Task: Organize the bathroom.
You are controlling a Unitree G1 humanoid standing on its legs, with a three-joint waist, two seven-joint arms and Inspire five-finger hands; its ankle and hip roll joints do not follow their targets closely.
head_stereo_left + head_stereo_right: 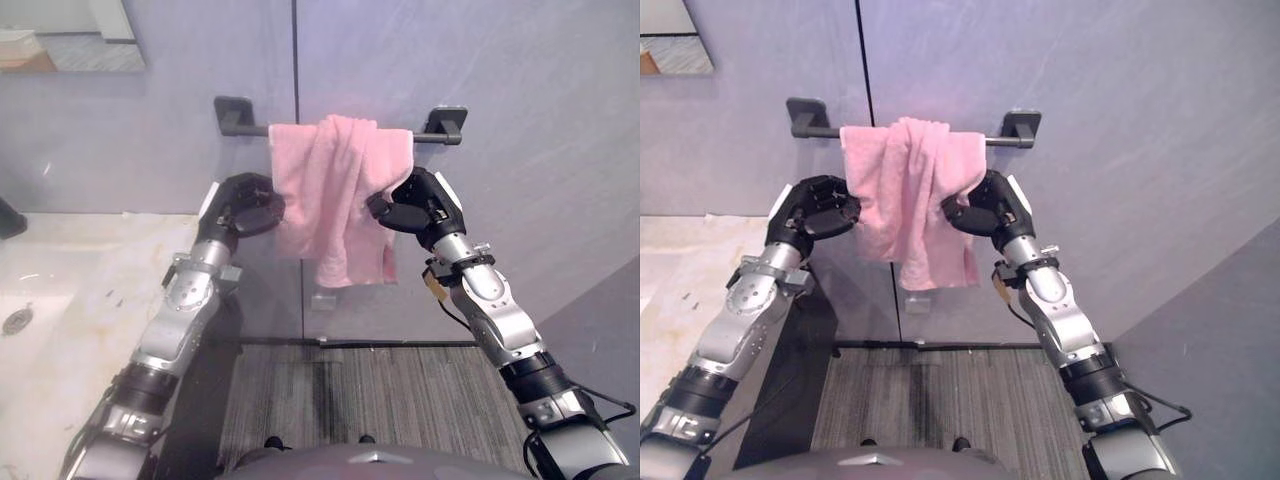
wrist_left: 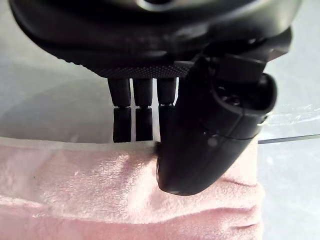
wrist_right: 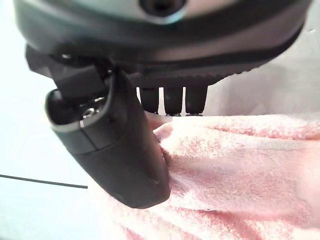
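You've got the pink towel draped over the black towel bar, bunched toward its middle, long side hanging down the wall. Your left hand pinches the towel's left edge, your right hand pinches the right edge, thumbs clamped on cloth. Both sit level, so spreading outward along the bar looks like the move.

The light is soft and even, with a cool lilac tone on the wall. The pink towel throws only a faint shadow on the wall under it. The pale tabletop at the lower left of the frame is bright, almost washed out. In both wrist views the dark hand bulk is near and blurred, while the towel texture stays rather sharp.
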